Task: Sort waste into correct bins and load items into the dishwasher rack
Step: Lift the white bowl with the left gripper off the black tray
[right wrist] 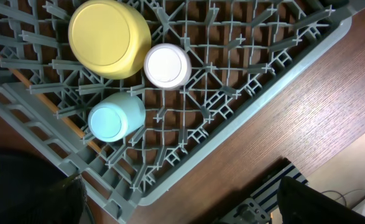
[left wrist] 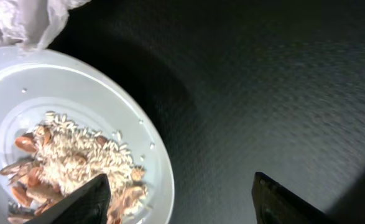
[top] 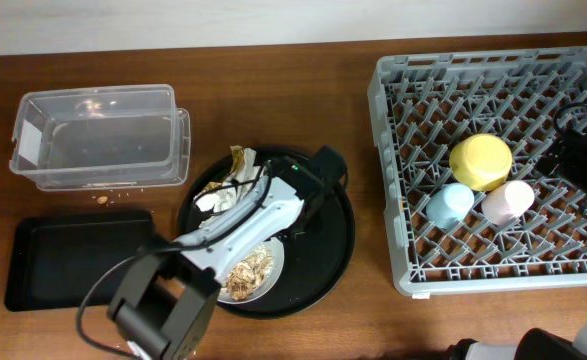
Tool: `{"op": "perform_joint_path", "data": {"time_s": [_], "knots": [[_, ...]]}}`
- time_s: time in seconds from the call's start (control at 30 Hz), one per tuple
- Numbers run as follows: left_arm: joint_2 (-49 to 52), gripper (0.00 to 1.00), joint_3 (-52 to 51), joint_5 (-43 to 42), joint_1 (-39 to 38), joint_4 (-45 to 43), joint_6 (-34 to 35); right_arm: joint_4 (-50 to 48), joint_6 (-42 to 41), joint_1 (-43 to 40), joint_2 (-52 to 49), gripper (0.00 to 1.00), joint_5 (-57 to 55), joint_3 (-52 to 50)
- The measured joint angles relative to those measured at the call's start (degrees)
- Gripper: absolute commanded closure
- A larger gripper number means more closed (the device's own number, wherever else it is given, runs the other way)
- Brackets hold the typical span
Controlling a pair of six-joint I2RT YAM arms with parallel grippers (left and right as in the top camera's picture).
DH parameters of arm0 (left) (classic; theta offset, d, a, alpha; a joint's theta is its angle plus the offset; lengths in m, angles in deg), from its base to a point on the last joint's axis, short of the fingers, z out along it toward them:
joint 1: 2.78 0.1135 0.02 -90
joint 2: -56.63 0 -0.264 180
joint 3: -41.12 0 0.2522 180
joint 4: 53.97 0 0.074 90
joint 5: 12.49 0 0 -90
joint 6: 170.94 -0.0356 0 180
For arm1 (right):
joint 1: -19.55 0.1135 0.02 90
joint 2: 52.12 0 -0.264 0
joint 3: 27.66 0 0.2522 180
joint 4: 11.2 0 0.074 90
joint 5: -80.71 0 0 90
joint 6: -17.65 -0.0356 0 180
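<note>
A white plate (top: 273,262) with food scraps (top: 245,272) lies in the round black tray (top: 323,260), beside crumpled napkins (top: 221,196) and a gold wrapper (top: 241,160). My left gripper (top: 298,225) hangs low over that tray. In the left wrist view the left gripper (left wrist: 182,205) is open, one finger over the food scraps (left wrist: 70,155), the other over the round tray (left wrist: 263,93), with the plate (left wrist: 95,93) rim between. The yellow bowl (top: 480,161), blue cup (top: 450,205) and pink cup (top: 508,202) stand upside down in the dishwasher rack (top: 403,100). My right gripper (top: 583,150), open and empty, hovers above the rack's right side.
A clear tub (top: 33,130) stands at the back left with a few crumbs in front of it. A shallow black rectangular tray (top: 73,260) lies in front of it. In the right wrist view the rack (right wrist: 244,118) corner meets bare wooden table.
</note>
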Motion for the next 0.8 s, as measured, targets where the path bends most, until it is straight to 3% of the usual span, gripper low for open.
{"op": "perform_joint_path", "data": {"time_s": [0.23,0.47,0.63,0.73,0.8], "knots": [[6.01,0.35,-0.02,0.76,0.00,-0.68,0.72,0.00,-0.02,0.00,0.00,0.01,0.00,0.00],[7.34,0.52,-0.07,0.79,0.00,-1.97,1.60,0.00,0.00,0.00,0.00,0.01,0.00,0.00],[7.34,0.52,-0.09,0.74,0.00,-1.90,1.77,0.00,0.00,0.00,0.00,0.01,0.00,0.00],[7.34,0.63,-0.09,0.74,0.00,-1.49,1.84,0.00,0.02,0.00,0.00,0.01,0.00,0.00],[7.34,0.64,-0.09,0.68,0.15,-1.16,2.01,0.00,0.00,0.00,0.00,0.01,0.00,0.00]]}}
